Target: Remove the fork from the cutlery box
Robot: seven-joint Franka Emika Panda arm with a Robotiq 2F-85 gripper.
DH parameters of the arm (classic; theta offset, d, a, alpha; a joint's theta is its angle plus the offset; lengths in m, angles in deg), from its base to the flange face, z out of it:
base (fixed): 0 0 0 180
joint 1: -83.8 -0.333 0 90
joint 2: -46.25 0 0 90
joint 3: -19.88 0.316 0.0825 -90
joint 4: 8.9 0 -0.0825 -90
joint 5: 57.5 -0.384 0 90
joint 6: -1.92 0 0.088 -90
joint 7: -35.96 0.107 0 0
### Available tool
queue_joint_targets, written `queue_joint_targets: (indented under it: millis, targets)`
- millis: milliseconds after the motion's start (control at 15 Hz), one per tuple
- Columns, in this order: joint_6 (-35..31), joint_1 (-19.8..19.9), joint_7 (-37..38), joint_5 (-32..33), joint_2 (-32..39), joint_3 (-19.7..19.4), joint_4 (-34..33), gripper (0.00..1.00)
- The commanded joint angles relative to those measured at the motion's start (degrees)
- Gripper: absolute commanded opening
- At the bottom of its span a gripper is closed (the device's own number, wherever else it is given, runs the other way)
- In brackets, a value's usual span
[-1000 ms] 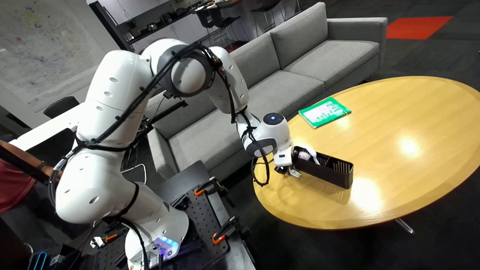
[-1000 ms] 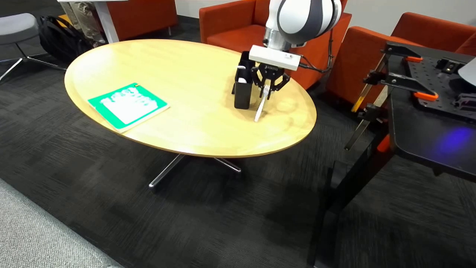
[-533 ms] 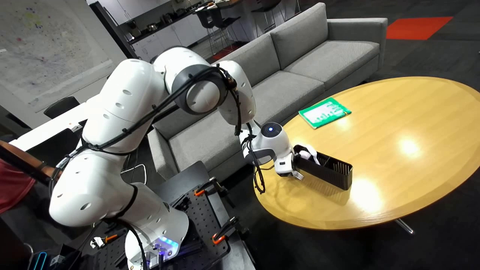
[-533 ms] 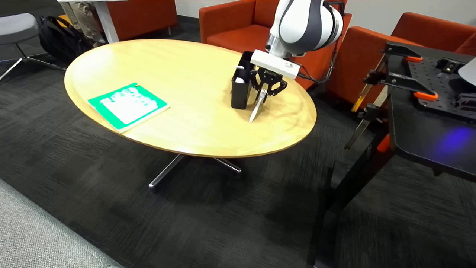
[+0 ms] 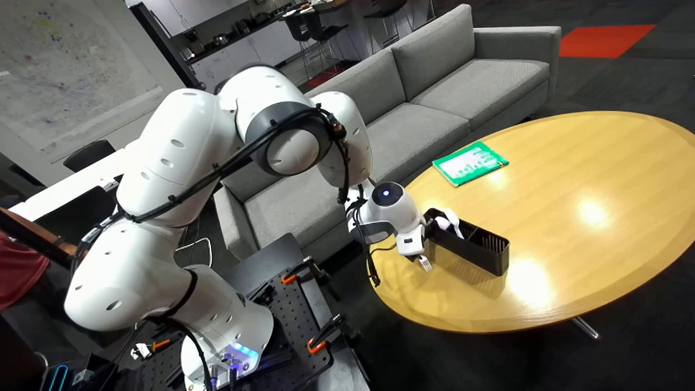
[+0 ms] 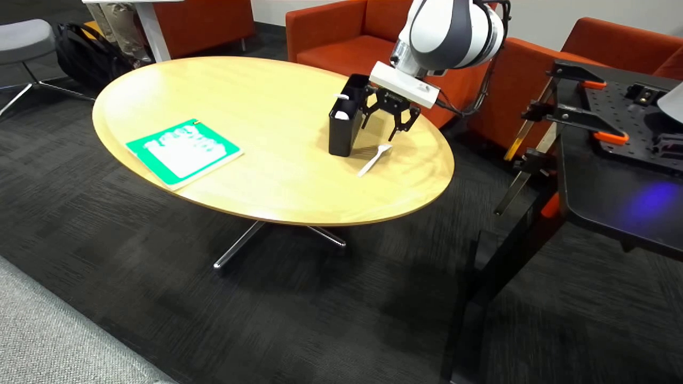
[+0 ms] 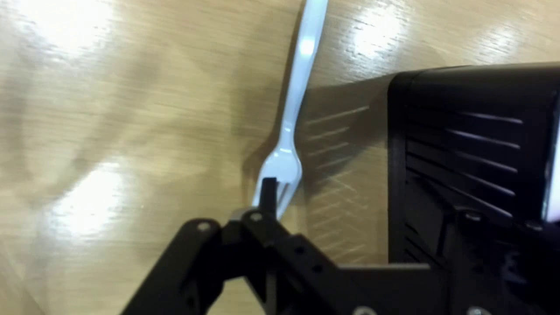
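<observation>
We see the fork (image 6: 376,160) on the tabletop (image 6: 267,112) beside the cutlery box (image 6: 340,135). The gripper (image 6: 378,133) is spread apart, likely to free the fork.

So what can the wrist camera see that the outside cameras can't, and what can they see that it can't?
Only the wrist view: a black fingertip covering some prongs of the fork.

Only the exterior views: the green-and-white packet and the robot's white arm, in both of them. A grey sofa shows in an exterior view too.

All of them: the fork, outside the black cutlery box, the wooden table, and at least some of the tool.
</observation>
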Motion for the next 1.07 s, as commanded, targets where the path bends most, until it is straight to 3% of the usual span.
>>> queue_joint_targets:
  millis: [0,600,1000]
  targets:
    - [-1.48,3.24,-1.75,0.11,-9.32,1.78,8.78,1.00]
    - [-1.94,11.87,-2.78,7.68,-30.10,7.16,24.65,1.00]
    - [-1.45,13.05,-2.11,12.95,-37.09,6.83,29.79,1.00]
